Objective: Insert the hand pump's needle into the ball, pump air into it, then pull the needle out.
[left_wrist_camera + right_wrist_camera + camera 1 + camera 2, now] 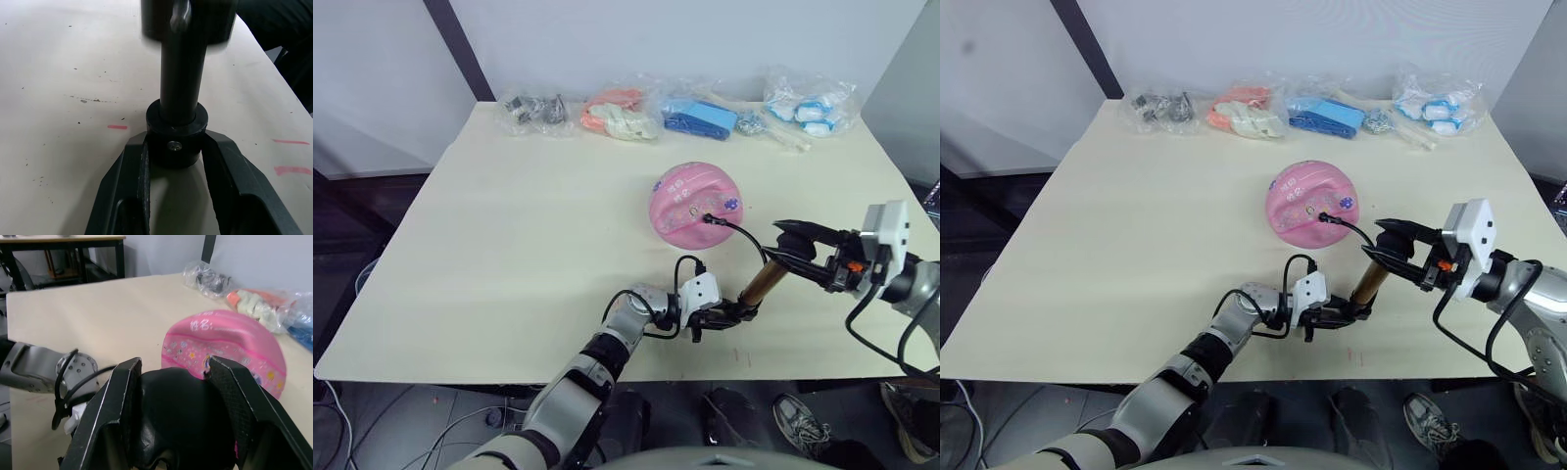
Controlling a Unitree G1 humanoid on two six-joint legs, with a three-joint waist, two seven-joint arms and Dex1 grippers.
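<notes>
The ball (695,204), pink with small cartoon prints and dented on top, is sitting right of the table's centre. The hand pump (759,286), a gold-bronze cylinder with black end caps, is held slanted between both grippers at the ball's five o'clock, its upper end pointing toward one o'clock. Its thin black hose (742,232) is arching to the needle (708,218), which is sitting at the ball's near face.

The needle is too small to make out where the hose (741,231) meets the ball (695,204) — the right end effector (173,396) hides the pump's T-handle, and the bagged items' (625,114) contents stay unclear.
</notes>
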